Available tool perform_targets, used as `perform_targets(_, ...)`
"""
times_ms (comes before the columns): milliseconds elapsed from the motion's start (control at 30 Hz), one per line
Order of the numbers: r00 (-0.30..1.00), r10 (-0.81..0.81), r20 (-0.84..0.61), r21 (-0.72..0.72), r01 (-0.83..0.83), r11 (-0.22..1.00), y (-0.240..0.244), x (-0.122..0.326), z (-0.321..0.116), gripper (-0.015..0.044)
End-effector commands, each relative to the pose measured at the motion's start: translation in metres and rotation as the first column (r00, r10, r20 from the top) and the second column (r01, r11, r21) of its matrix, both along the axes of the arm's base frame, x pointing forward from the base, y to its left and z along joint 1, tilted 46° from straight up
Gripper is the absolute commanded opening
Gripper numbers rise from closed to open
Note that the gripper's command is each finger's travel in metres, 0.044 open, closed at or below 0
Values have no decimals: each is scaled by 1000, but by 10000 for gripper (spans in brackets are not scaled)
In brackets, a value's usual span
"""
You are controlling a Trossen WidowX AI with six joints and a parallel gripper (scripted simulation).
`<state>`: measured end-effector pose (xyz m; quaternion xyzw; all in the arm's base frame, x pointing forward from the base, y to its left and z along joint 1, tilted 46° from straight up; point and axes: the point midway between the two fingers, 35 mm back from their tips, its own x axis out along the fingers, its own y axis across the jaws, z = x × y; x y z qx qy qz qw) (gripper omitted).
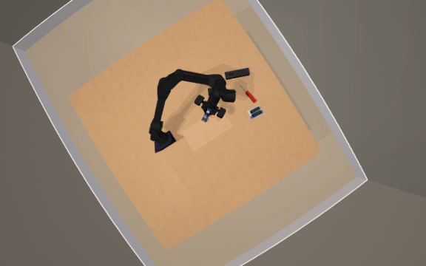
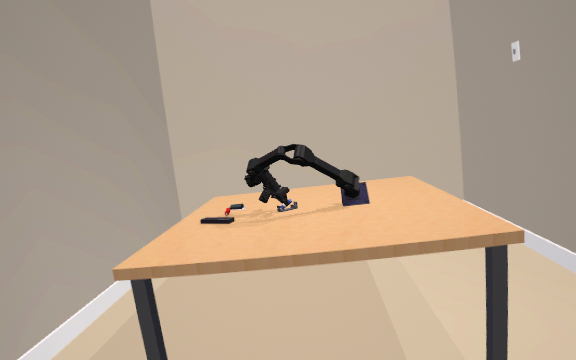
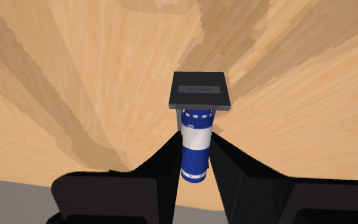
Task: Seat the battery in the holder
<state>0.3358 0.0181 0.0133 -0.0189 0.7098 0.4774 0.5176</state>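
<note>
battery [image 3: 195, 145] pinched in nearly closed gripper [image 3: 196, 165] | nose at holder [image 3: 200, 90], frame center | risk: pushing on jams it crooked against the lip

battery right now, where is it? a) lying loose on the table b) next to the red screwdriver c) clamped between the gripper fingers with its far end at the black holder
c: in the wrist view the fingers clamp the battery, its far end at the holder.
</note>
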Motion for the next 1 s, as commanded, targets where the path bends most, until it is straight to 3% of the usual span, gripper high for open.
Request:
perform_targets(0, 999, -24, 33, 25, 23, 999, 2, 3, -1, 71)
perform_targets(967, 983, -142, 116, 128, 127, 984, 1, -1, -8, 71)
